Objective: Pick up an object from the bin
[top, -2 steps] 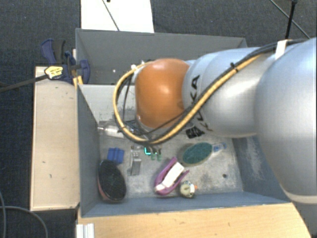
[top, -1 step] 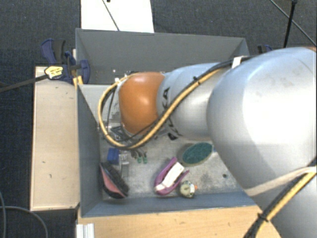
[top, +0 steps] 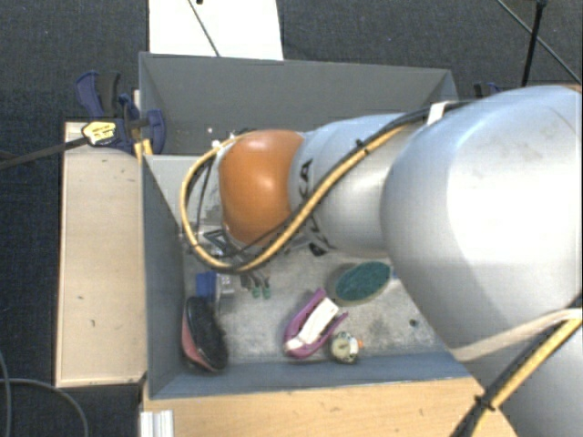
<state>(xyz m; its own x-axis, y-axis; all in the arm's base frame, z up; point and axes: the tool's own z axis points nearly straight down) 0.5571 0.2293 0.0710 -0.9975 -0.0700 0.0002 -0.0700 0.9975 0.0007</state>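
My gripper [top: 211, 243] hangs low over the left part of the bin, its body showing just under the orange wrist cover. Right below it lies a small blue block [top: 206, 285], with a pair of small green pieces [top: 260, 289] just to the right. A black and red shoe-like object [top: 201, 336] rests in the front left corner, a little nearer the front than the gripper.
A purple and white object [top: 311, 325] lies at the front middle, with a small round yellowish thing [top: 343, 347] beside it. A dark green oval pad [top: 362, 281] sits further right. The arm covers the bin's right and back.
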